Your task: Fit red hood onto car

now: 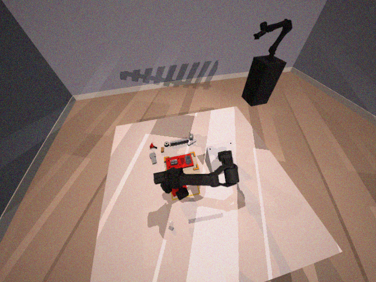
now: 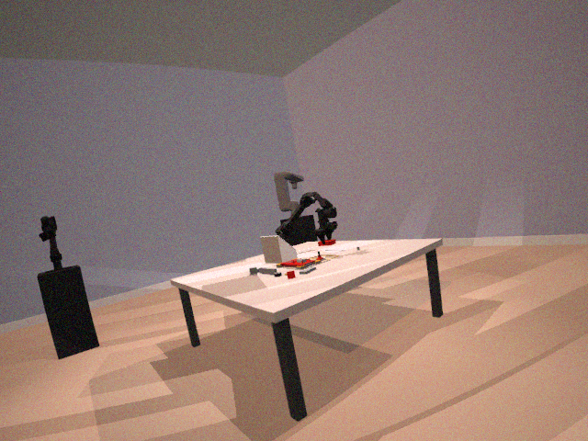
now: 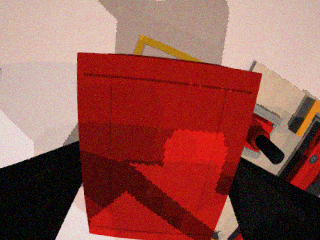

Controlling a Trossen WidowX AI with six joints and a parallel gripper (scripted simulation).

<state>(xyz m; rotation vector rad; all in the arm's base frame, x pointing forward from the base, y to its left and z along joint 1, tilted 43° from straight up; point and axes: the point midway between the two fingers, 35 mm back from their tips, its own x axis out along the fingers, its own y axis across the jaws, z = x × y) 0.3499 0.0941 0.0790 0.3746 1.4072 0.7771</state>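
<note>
The red hood (image 1: 174,192) (image 2: 327,243) (image 3: 150,110) is a flat-roofed shell, held roof up between the fingers. My gripper (image 2: 326,239) (image 3: 158,155) is shut on it across its two long sides. The exterior view shows the hood raised above the table. The red chassis (image 1: 183,163) (image 2: 295,263) (image 3: 305,175) sits in its jig with yellow-orange corners (image 1: 197,166), off to one side of the hood. Grey blocks show on its deck. The pegs are too small to make out, and the hood's corner holes cannot be made out.
A yellow outline (image 1: 199,190) (image 3: 170,48) lies under the hood. A small red part with a black peg (image 2: 319,256) (image 3: 270,149) stands near the jig. A white block (image 2: 271,250) stands beside the jig. A long dark bar (image 1: 179,142), a grey part (image 1: 153,158) and a red part (image 1: 152,145) lie beyond the chassis.
</note>
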